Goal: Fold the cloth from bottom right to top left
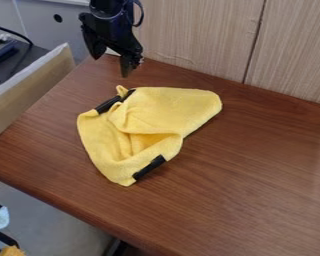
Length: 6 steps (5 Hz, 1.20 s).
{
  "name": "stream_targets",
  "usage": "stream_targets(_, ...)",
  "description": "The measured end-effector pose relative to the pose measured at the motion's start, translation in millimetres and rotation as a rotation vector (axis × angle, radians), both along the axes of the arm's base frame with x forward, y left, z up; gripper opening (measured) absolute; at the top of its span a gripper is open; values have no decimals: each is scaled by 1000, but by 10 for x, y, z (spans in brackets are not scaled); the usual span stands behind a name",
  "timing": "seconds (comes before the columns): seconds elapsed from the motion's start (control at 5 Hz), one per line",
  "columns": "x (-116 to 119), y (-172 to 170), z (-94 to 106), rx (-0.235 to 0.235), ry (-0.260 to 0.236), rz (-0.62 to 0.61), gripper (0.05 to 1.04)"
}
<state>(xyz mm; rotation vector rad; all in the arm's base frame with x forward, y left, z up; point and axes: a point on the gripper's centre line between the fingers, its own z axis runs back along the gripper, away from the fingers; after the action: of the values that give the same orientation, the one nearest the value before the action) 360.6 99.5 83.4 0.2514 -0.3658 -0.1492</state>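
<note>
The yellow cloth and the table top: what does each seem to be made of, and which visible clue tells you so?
Yellow cloth: soft, matte woven or knitted fabric, perhaps microfibre or cotton; it slumps into rounded folds.

Table top: reddish-brown wood or wood-look laminate with a slight sheen; streaky grain runs across it, though the surface alone cannot settle which.

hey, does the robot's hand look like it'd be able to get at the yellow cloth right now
Probably yes: the hand hangs open near the upper left of the yellow cloth, with nothing visible between them.
</note>
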Motion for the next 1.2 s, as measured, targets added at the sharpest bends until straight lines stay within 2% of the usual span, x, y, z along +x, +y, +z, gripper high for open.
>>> stream_targets(0.2, -43, -20, -128, -15, 33, 1, 1001)
stream_targets(0.4, -244, -159, -177, -44, 40, -37, 1001)
stream_targets(0.6, -453, -371, -111, -60, 21, -114, 1001)
stream_targets(0.8, -670, -547, -32, -53, -8, -201, 1001)
stream_targets(1.0, -888, -712, -42, -31, -15, -296, 1001)
stream_targets(1.2, -1004, -837, -180, -5, 4, -368, 1001)
